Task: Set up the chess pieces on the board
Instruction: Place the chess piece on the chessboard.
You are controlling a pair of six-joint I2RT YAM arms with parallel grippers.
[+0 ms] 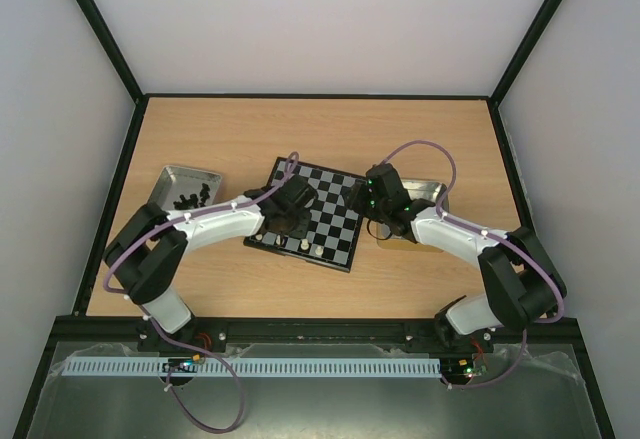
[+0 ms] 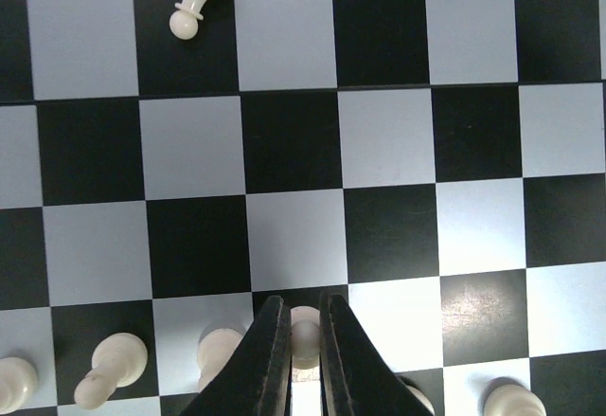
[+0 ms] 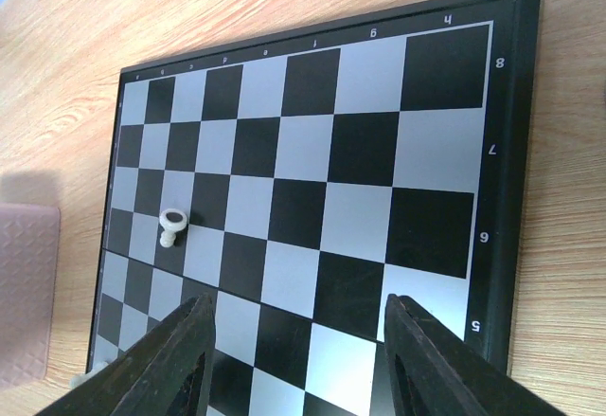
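Wood table (image 1: 220, 129); board (image 3: 312, 179) rim 5-8; left jaws pinch white piece (image 2: 305, 333), right jaws released

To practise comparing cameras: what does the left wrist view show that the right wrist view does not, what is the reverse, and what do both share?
Only the left wrist view: the left gripper shut on a white piece. Only the right wrist view: the right gripper open and empty, the board rim with its numbers, and the wooden table. Both: the board's checks and a lone white pawn, seemingly the same one.
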